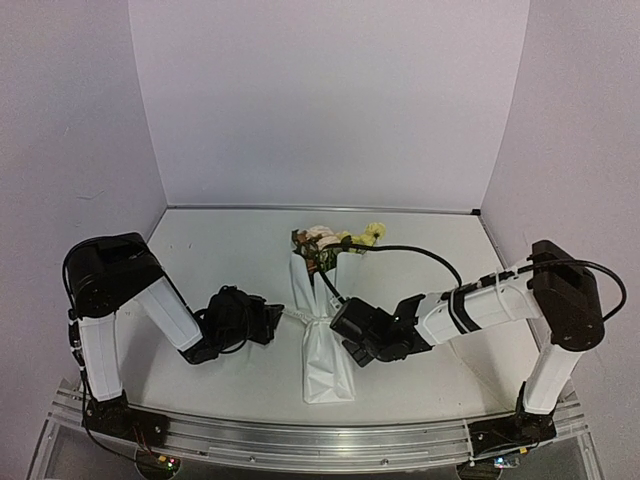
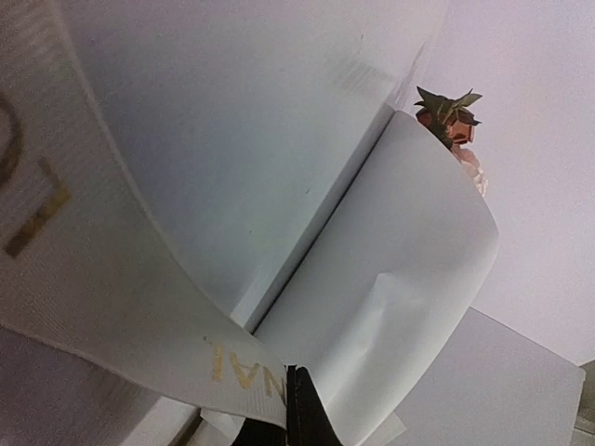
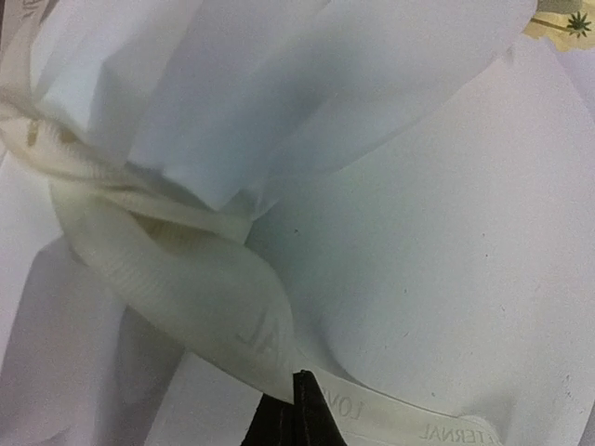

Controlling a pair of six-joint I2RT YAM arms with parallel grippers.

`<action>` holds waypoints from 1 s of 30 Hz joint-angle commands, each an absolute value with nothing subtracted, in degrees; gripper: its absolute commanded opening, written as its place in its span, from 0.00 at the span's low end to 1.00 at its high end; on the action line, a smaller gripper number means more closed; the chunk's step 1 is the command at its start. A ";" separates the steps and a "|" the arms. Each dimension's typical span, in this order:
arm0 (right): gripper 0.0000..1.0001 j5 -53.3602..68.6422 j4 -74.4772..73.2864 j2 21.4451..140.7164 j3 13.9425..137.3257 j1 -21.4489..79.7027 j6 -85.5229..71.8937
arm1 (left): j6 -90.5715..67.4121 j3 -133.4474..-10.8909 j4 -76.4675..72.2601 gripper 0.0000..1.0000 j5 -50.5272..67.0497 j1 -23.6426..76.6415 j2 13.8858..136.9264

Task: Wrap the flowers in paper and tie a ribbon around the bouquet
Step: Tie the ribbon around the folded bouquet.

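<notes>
Both claws are clamping ribbon ends: left claw (image 1: 270, 320) and right claw (image 1: 342, 328) are gripping the ribbon (image 1: 312, 318) at the waist of the bouquet (image 1: 326, 372), which is lying mid-counter (image 1: 220, 250). Uneven pulling could be dragging it sideways, slipping an end free or crushing the paper (image 2: 409, 279).

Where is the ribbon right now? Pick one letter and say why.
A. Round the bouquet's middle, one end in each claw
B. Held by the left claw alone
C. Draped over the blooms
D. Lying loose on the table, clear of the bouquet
A: the ribbon cinches the bouquet at its middle, and the left claw and right claw are each shut on a lettered end.
</notes>
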State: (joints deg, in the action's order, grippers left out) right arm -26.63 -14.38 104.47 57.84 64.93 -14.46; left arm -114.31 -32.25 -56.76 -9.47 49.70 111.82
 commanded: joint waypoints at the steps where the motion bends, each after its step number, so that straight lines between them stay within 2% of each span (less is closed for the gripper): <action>1: 0.00 -30.57 -17.01 102.24 60.08 65.13 -18.91 | -110.04 -31.05 -55.10 0.00 -2.17 46.25 107.68; 5: 0.00 -31.25 -23.45 100.63 61.82 64.92 -25.83 | -97.97 -30.78 -38.99 0.00 -0.24 43.00 99.55; 9: 0.00 -31.38 -29.75 100.33 62.83 64.23 -34.89 | -90.90 -28.56 -31.63 0.00 1.75 39.82 93.90; 15: 0.00 -28.48 -31.55 98.78 56.47 60.17 -47.49 | -86.96 -21.78 -28.39 0.00 3.90 35.45 89.59; 20: 0.00 -26.50 -31.40 95.86 51.96 57.14 -51.46 | -84.97 -15.94 -27.32 0.00 4.96 31.98 86.90; 30: 0.00 -21.95 -27.93 89.77 45.08 54.91 -59.10 | -79.88 -14.66 -21.80 0.00 6.57 27.85 83.10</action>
